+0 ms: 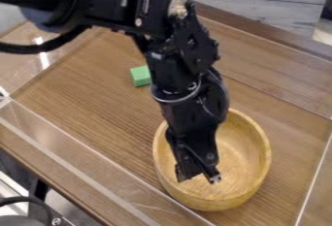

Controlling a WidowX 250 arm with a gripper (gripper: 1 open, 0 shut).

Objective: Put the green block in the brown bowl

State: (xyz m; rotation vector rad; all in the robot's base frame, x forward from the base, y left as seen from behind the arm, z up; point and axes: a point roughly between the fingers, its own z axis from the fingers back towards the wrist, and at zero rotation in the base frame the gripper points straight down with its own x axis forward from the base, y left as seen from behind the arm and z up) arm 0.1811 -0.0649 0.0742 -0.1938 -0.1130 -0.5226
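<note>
One robot arm (182, 46), matte black throughout, built of bulky rounded segments with small round screw heads and paler metallic spots dotted along its edges; the upper housing, toward eleven o'clock in the view, is broad and smooth-cornered. One black cable (46, 47), thick and plain, looping out from the housing toward ten o'clock. One gripper (197, 172), likewise black, of narrow angular linked parts with small bolts at the joints, tapering toward six o'clock.
</note>
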